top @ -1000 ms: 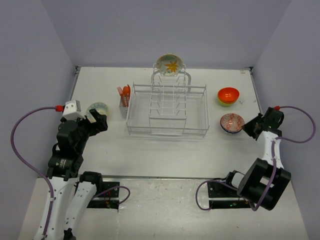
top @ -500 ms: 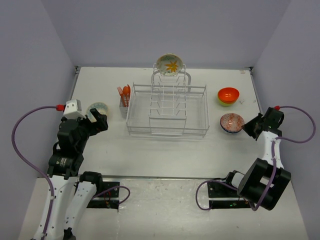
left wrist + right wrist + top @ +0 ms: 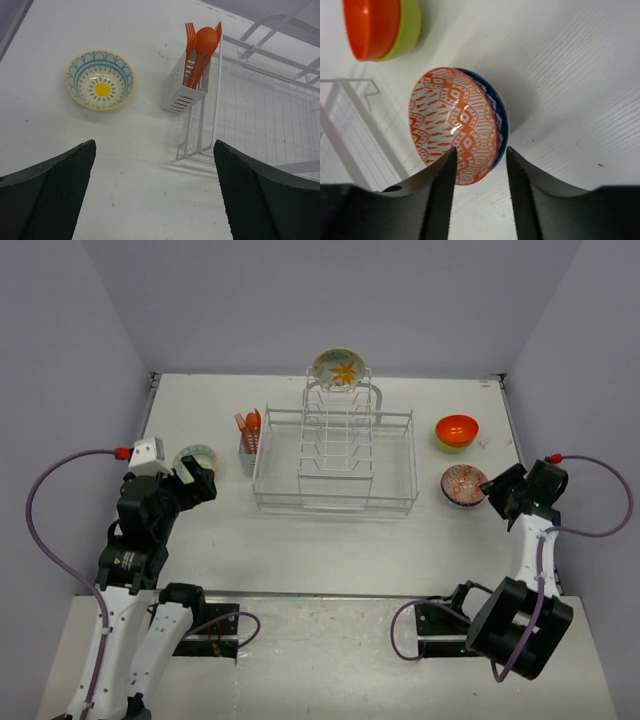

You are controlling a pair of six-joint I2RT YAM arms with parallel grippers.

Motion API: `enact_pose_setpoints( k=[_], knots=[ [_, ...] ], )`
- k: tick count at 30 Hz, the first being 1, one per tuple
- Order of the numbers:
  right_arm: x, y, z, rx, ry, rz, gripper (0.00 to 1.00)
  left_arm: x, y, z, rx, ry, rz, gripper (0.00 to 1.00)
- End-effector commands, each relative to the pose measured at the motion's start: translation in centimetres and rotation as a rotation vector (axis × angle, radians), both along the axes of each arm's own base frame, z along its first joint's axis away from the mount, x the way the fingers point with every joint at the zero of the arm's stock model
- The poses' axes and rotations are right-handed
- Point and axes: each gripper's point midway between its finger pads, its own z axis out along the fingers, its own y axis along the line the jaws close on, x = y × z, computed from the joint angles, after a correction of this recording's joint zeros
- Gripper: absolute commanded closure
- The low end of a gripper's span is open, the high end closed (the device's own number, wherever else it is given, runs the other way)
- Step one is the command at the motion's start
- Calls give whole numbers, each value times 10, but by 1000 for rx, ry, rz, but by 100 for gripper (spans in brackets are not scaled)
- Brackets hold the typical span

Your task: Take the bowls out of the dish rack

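The white wire dish rack point(image 3: 335, 462) stands mid-table, and its corner shows in the left wrist view point(image 3: 260, 100). The cream bowl with an orange flower point(image 3: 338, 368) stands upright in its tall far slots. The pale teal bowl point(image 3: 195, 459) point(image 3: 100, 86) sits on the table left of the rack. My left gripper point(image 3: 200, 483) point(image 3: 154, 150) is open and empty just near of it. The orange bowl point(image 3: 457, 427) sits inside the lime-green one point(image 3: 410, 30) at the right. The red-patterned bowl point(image 3: 464, 485) point(image 3: 457, 125) rests below them. My right gripper point(image 3: 495, 490) point(image 3: 481, 152) is open, its jaws above and just short of that bowl's near rim.
Orange utensils point(image 3: 249, 423) point(image 3: 200, 47) stand in the cutlery holder point(image 3: 182, 90) on the rack's left side. Side walls close in the table left and right. The table's back edge lies just behind the rack.
My right arm has shifted a little, its wrist moving outward, with the gripper still at the red-patterned bowl. The left arm has barely moved.
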Motion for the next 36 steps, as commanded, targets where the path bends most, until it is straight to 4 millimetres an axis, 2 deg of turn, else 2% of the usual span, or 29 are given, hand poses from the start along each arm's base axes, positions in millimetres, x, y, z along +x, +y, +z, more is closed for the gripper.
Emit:
enact_pose_setpoints(
  k=[1, 7, 8, 12, 14, 16, 19, 22, 27, 28, 30, 31, 33, 34, 36],
  knots=[
    [4, 0, 38, -45, -100, 5, 50, 4, -1, 9, -13, -31, 2, 0],
    [7, 16, 70, -52, -224, 69, 16, 9, -5, 13, -15, -27, -14, 0],
    [8, 26, 76, -47, -253, 114, 1, 11, -6, 15, -20, -30, -20, 0],
    [1, 59, 119, -142, -385, 235, 1, 18, -21, 20, -63, -22, -78, 0],
    [-2, 74, 134, -193, -423, 287, 1, 20, -24, 32, -80, -43, -94, 0],
    [-9, 87, 147, -207, -470, 332, 1, 23, -29, 42, -98, -58, -113, 0],
    [-12, 113, 155, -196, -512, 452, 1, 27, -40, 66, -127, -100, -165, 0],
    [-14, 157, 174, -205, -583, 672, 1, 30, -40, 73, -115, -104, -167, 0],
    [-8, 179, 202, -316, -612, 742, 1, 31, -24, 75, -55, -114, -100, 0],
    [-8, 185, 216, -355, -637, 755, 1, 31, -24, 76, -50, -115, -102, 0],
    [-1, 191, 222, -396, -634, 763, 1, 31, -23, 74, -30, -113, -109, 0],
    [0, 196, 233, -441, -654, 773, 1, 31, -23, 72, -22, -110, -110, 0],
    [8, 202, 230, -463, -623, 799, 1, 25, -13, 69, -7, -126, -64, 0],
    [9, 207, 237, -476, -636, 813, 1, 24, -10, 55, -4, -109, -49, 0],
    [14, 212, 237, -481, -624, 828, 1, 19, -4, 52, 4, -140, -19, 0]
  ],
)
